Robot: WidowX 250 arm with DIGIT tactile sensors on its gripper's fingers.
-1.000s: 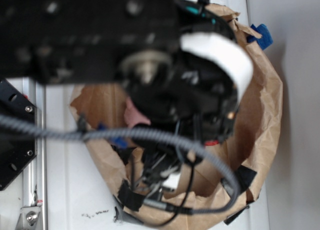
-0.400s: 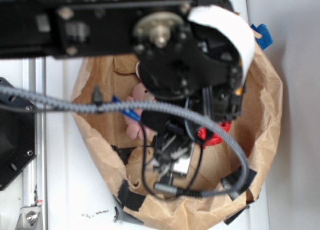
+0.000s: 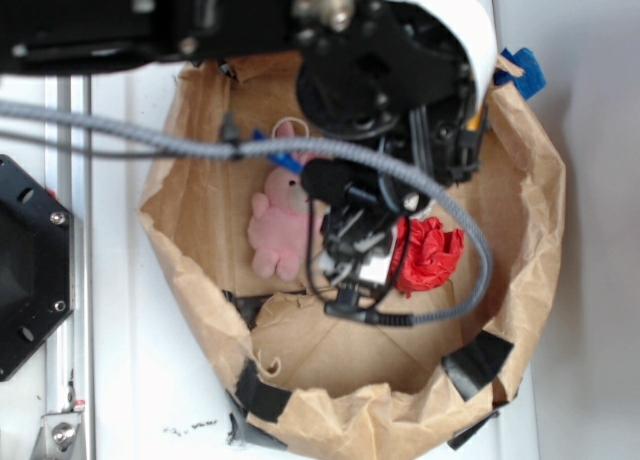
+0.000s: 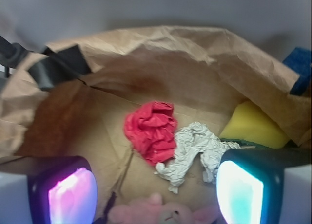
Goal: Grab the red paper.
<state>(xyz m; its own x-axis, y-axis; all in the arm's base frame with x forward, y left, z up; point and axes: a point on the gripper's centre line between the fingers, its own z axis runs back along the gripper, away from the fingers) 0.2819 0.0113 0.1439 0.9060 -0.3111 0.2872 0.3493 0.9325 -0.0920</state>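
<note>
The red paper (image 4: 151, 130) is a crumpled bright red wad on the floor of a brown paper bag (image 4: 195, 53); in the exterior view the red paper (image 3: 430, 255) shows just right of the arm. My gripper (image 4: 156, 197) hangs above the bag floor, open, with nothing between its glowing pads (image 4: 72, 195). The red wad lies ahead of the fingertips, apart from them. In the exterior view the gripper (image 3: 358, 260) sits between the bunny and the red wad.
A silver crumpled foil wad (image 4: 195, 148) touches the red one on its right. A yellow sponge (image 4: 253, 129) lies against the bag wall. A pink plush bunny (image 3: 280, 225) lies just below the jaws. The bag's walls (image 3: 530, 210) ring everything closely.
The arm has moved up the exterior frame and deeper into the bag, uncovering the bunny and the red paper. The gripper now hangs between them.
</note>
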